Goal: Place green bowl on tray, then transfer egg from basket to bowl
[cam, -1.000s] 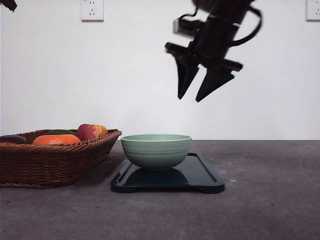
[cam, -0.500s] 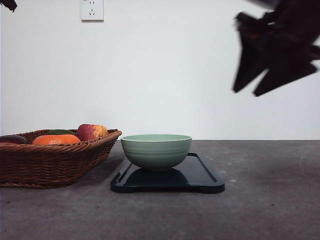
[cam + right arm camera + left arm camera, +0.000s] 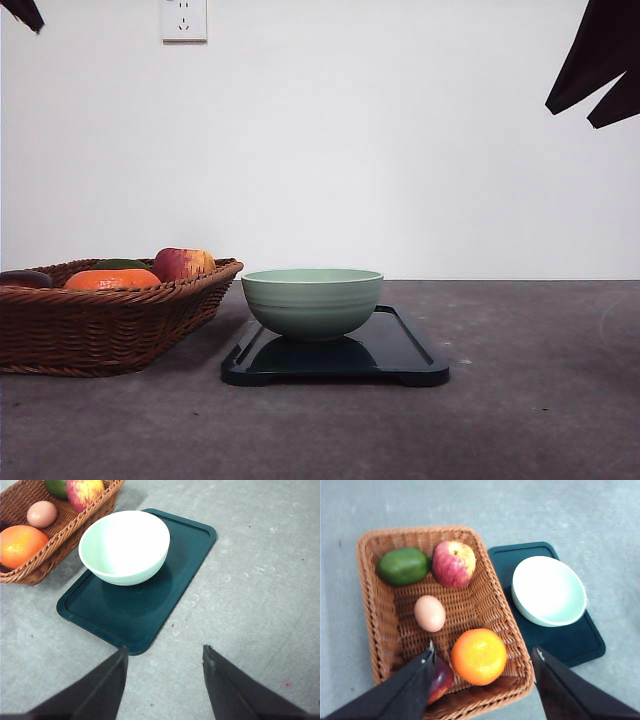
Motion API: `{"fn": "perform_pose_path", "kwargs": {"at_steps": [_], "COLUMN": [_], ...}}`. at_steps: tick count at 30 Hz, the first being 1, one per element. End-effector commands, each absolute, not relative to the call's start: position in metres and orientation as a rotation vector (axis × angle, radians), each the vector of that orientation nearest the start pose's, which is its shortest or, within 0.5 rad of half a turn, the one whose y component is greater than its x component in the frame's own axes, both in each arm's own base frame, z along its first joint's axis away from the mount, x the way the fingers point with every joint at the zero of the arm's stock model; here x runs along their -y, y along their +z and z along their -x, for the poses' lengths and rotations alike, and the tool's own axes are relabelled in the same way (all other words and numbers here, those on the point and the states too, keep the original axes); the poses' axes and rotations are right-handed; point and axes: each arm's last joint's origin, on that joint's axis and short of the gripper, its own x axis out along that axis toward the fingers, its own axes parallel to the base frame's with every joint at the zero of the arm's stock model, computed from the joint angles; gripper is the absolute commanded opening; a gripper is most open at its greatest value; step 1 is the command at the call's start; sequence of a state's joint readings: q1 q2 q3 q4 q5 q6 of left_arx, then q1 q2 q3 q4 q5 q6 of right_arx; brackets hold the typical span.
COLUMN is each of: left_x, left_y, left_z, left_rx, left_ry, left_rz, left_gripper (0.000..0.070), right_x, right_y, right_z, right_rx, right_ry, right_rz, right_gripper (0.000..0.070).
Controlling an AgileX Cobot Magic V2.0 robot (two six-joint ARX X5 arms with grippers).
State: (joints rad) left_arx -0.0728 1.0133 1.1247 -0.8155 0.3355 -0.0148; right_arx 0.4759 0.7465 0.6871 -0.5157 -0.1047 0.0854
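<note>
The green bowl sits on the tray, so that step looks done, while the egg lies in the basket beneath my spread, empty left pincer, my right pincer likewise spread.

One green bowl, one tray, one basket, one egg, one orange.

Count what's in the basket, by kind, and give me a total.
Apple: 1
Avocado: 1
Egg: 1
Orange: 1
Dark red fruit, partly hidden by a finger: 1
Total: 5
</note>
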Motion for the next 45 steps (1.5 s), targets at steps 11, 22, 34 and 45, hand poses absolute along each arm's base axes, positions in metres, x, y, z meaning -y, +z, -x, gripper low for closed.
{"fn": "perform_pose_path", "kwargs": {"at_steps": [11, 22, 34, 45], "left_x": [0.055, 0.070, 0.076, 0.079], "left_y": [0.331, 0.288, 0.246, 0.209], "left_z": [-0.263, -0.318, -0.349, -0.368], "left_rx": [-0.908, -0.987, -1.040, -1.089], "left_ry": [-0.289, -0.234, -0.199, -0.174], "left_rz": [0.017, 0.016, 0.017, 0.001], "left_gripper": [0.0392, 0.0483, 0.0483, 0.0478], "right_x": [-0.075, -0.075, -0.074, -0.074], "right_y": [0.276, 0.276, 0.274, 0.273], "right_z": [-0.137, -0.137, -0.136, -0.136], "right_rx": [-0.595, -0.597, -0.619, -0.627], "right_ry": [0.541, 0.540, 0.538, 0.536], "right_rz": [0.020, 0.021, 0.025, 0.022], "right_gripper": [0.0289, 0.0289, 0.0289, 0.0289]}}
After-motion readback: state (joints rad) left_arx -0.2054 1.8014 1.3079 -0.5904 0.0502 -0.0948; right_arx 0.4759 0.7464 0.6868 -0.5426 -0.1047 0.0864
